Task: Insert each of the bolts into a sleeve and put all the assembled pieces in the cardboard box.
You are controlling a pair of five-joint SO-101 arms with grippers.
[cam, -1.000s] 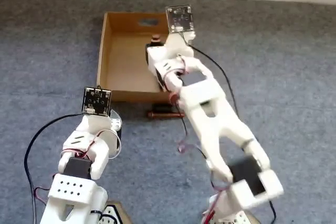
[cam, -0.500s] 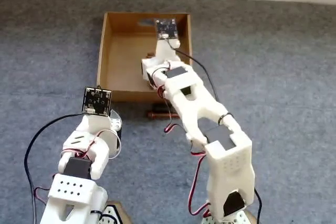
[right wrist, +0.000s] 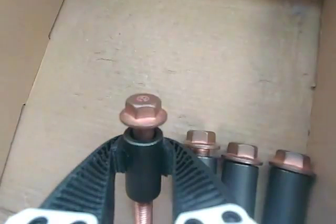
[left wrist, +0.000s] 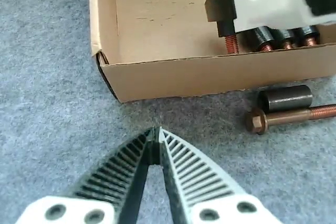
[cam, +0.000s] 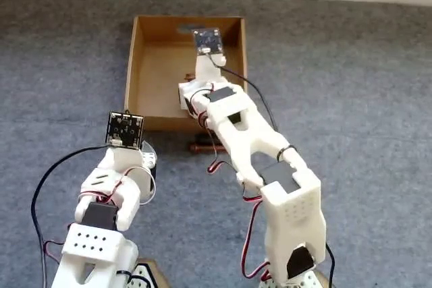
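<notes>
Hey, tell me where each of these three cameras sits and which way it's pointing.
High view: fixed above the table, looking down on the cardboard box; the left arm and right arm show.
Left wrist view: on the left arm, low, facing the box's near wall; its shut left gripper shows.
Right wrist view: over the box, looking in; the right gripper clamps a sleeved bolt.
Shared: both wrist views show that bolt and three assembled pieces.
</notes>
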